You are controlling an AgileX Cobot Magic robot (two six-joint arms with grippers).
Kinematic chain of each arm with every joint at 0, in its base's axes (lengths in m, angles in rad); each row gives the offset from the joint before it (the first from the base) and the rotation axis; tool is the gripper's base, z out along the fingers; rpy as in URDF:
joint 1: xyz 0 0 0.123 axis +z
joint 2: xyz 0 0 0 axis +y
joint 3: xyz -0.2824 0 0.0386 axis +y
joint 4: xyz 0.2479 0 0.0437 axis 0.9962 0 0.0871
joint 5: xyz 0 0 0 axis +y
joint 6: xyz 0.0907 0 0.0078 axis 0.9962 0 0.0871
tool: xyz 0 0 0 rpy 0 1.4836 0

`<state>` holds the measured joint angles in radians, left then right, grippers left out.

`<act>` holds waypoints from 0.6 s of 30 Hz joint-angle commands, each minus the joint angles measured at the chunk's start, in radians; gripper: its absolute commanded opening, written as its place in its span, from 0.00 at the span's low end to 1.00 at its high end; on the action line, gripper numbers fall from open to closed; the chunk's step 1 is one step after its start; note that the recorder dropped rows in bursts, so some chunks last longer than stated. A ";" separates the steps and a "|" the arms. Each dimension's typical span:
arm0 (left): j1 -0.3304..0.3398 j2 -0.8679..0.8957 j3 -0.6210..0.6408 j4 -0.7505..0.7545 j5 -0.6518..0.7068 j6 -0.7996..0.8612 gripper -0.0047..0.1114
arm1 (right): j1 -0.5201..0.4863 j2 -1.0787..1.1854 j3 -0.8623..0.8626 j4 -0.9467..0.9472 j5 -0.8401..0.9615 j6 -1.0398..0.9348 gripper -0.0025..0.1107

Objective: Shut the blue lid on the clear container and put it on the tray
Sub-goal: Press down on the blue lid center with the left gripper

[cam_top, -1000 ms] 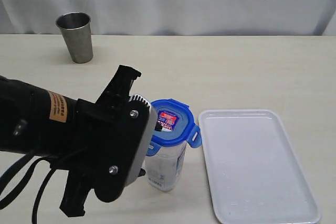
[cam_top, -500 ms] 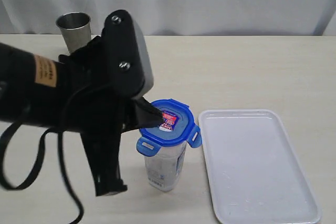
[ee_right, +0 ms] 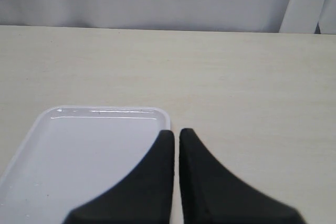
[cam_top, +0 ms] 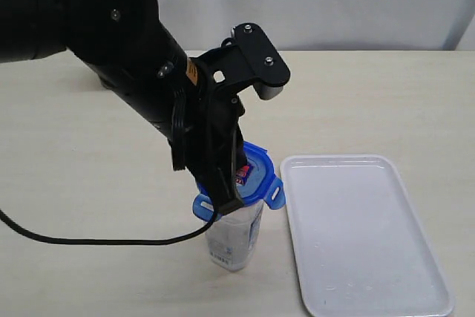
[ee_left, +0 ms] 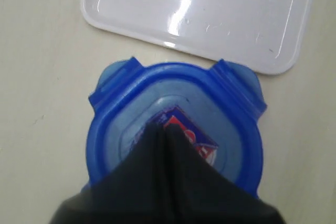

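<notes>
Blue rounded-square plastic lid (cam_top: 258, 174) sits atop the tall clear plastic container (cam_top: 234, 239) at the near side of the cream table (cam_top: 371, 94), flaps splayed outward, with the left gripper (cam_top: 230, 204) pinched together on its centre. Just beside it, not touching, lies the flat white tray (cam_top: 364, 237). The right gripper (ee_right: 176, 132) hangs closed short of the tray, with open table beyond.

Matte black on the left fingers (ee_left: 136, 187) and right fingers (ee_right: 152, 182). Under the left tips, strong blue on the blue lid (ee_left: 126, 119), paler blue toward its centre, with a red, white and dark-blue label (ee_left: 197, 140). Beyond those tips, glossy white for the tray (ee_left: 210, 19). Pale beige with faint grain for the surface (ee_left: 42, 103). Cloudy, translucent white for the clear container (cam_top: 236, 237).
</notes>
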<state>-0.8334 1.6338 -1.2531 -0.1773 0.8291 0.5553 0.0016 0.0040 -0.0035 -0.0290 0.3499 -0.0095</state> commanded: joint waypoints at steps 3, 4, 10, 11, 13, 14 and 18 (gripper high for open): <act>-0.004 0.013 -0.005 0.017 0.049 -0.011 0.04 | 0.001 -0.004 0.003 0.000 -0.005 -0.003 0.06; -0.004 0.014 -0.005 0.017 0.055 -0.011 0.04 | 0.001 -0.004 0.003 0.000 -0.005 -0.003 0.06; -0.004 0.014 -0.005 0.037 0.074 -0.011 0.04 | 0.001 -0.004 0.003 0.000 -0.005 -0.003 0.06; -0.004 0.014 -0.005 0.051 0.062 -0.011 0.04 | 0.001 -0.004 0.003 0.000 -0.005 -0.003 0.06; -0.004 0.014 -0.005 0.053 0.040 -0.011 0.05 | 0.001 -0.004 0.003 0.000 -0.005 -0.003 0.06; -0.004 0.012 -0.005 0.053 0.026 -0.011 0.07 | 0.001 -0.004 0.003 0.000 -0.005 -0.003 0.06; -0.004 0.000 -0.005 0.055 -0.016 -0.011 0.25 | 0.001 -0.004 0.003 0.000 -0.005 -0.003 0.06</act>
<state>-0.8360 1.6357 -1.2617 -0.1351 0.8351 0.5544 0.0016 0.0040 -0.0035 -0.0290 0.3499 -0.0095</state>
